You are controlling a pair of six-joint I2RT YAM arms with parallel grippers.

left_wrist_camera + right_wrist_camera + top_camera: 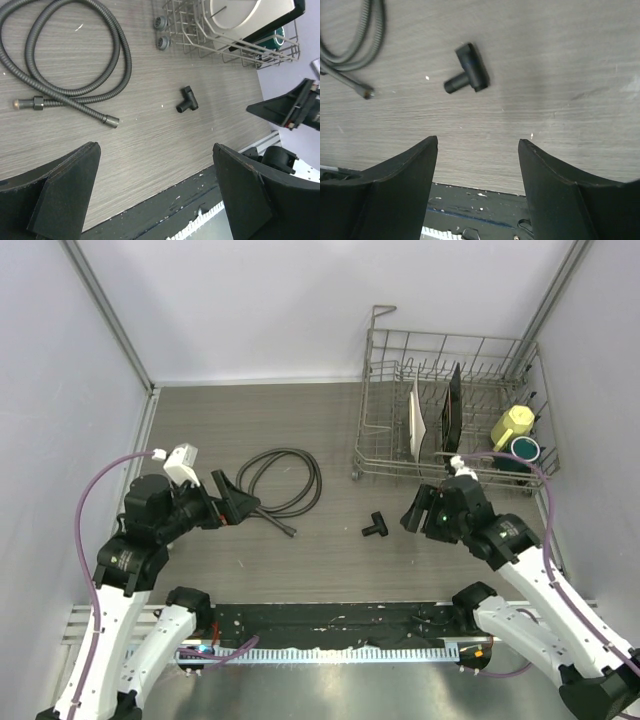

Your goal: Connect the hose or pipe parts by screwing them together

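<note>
The long black hose (318, 480) lies coiled on the table left of centre. Its two end connectors (37, 103) rest well apart on the side nearest the arms, and one tip (366, 92) shows in the right wrist view. The small black T-shaped fitting (377, 526) lies loose on the wood to the right of the hose; it also shows in both wrist views (187, 99) (469, 68). My left gripper (228, 502) hovers just left of the hose ends, open and empty (155, 147). My right gripper (412, 512) hangs just right of the fitting, open with nothing between its fingers (477, 141).
A wire dish rack (372, 430) stands at the back right, holding a white plate (418, 420), a black plate (452, 410), a yellow cup (512, 425) and a teal cup (526, 448). A black strip (330, 625) runs along the near table edge. Walls enclose the sides and back.
</note>
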